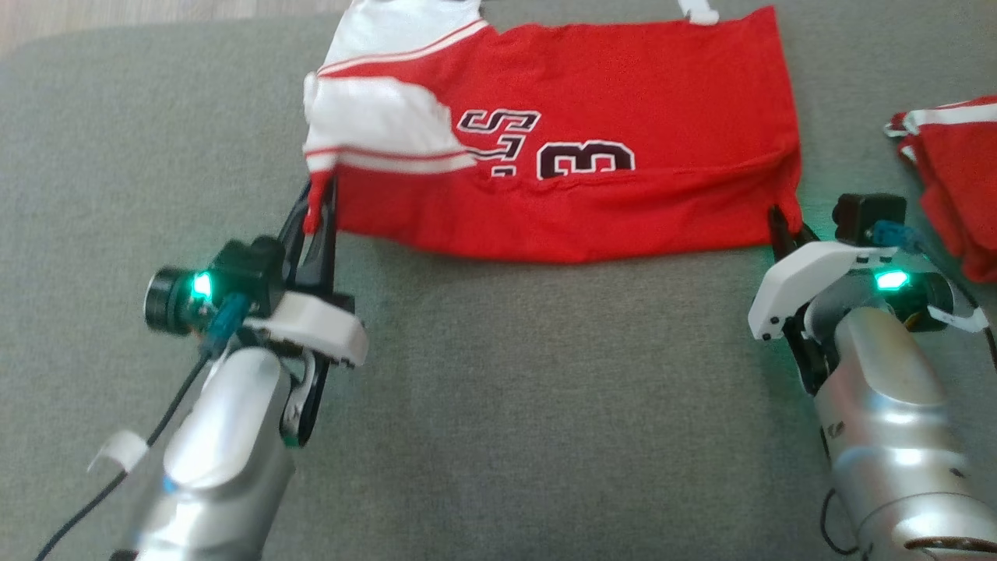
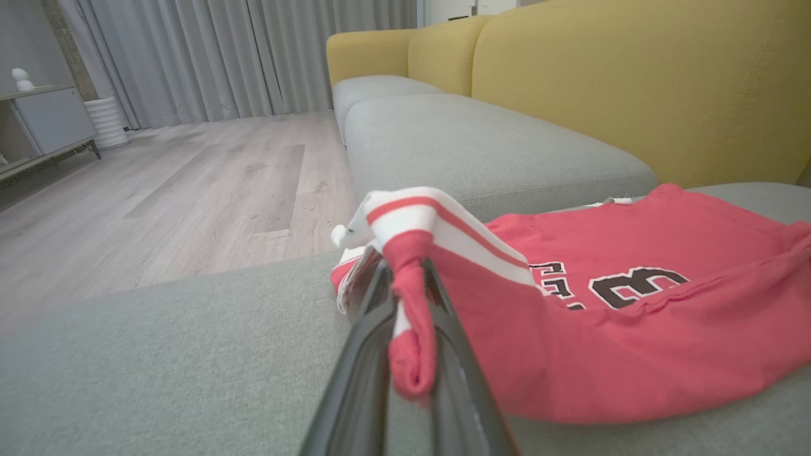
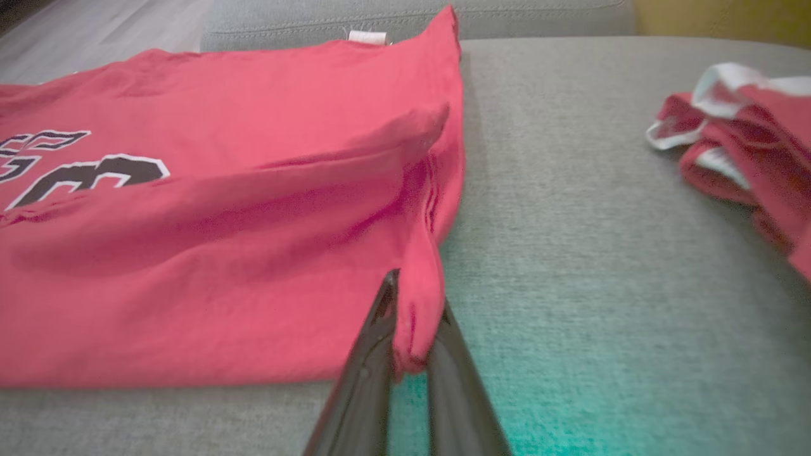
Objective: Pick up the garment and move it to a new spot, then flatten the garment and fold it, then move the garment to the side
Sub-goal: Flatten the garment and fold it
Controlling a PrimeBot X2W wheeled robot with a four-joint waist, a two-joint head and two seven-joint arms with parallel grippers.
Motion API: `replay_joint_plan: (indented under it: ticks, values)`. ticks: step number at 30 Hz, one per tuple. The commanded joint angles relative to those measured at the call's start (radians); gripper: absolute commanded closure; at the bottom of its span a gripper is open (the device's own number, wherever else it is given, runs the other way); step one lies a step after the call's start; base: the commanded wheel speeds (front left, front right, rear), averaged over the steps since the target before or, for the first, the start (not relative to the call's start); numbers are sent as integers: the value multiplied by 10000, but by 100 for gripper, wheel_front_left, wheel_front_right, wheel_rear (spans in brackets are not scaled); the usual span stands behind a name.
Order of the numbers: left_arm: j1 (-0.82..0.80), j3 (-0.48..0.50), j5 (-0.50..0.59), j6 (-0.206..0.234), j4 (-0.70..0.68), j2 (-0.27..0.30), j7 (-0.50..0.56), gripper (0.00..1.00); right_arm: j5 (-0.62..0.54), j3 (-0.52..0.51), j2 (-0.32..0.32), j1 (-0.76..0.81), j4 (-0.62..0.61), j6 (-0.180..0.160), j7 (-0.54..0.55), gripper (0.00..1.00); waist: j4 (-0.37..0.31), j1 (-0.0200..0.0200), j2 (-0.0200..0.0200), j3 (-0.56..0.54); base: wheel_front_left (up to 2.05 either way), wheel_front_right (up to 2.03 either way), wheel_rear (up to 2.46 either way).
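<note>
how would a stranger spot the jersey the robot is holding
On the grey couch seat, look between the left gripper and the right gripper. The jersey lies spread there, red with a white striped shoulder. Unlike the crumpled red garment at the right edge, it shows black lettering outlined in white, and both grippers pinch its near corners.

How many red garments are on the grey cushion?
2. The jersey lies spread in the middle, near corners pinched by the left claw and right claw. A second garment lies crumpled to its right, cut off by the frame; more may lie out of view.
</note>
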Motion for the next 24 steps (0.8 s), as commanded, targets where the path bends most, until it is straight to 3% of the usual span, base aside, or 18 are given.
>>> replay_joint_plan:
  ticks: [1,8,15,19,24]
  values:
    - [-18,340,-113,79,-182,389,9,100,-180,155,35,-81,-149,-9,-291,100,-139,-1,0,-207,0,0,0]
    - [839,395,-429,86,188,590,211,100,-343,-92,36,677,-284,-9,-769,100,-402,-1,0,-1189,0,0,0]
    - [1874,539,-1010,15,231,647,633,100,413,115,36,1757,-675,-9,-586,100,-544,-1,0,-2114,0,0,0]
    - [2677,296,-1212,-110,51,672,1269,100,682,338,36,2725,-1368,-9,-232,100,-592,-1,0,-2591,0,0,0]
    - [3591,283,-1447,48,-599,844,1740,100,552,317,36,3956,-2800,-9,418,100,-686,-1,0,-2878,0,0,0]
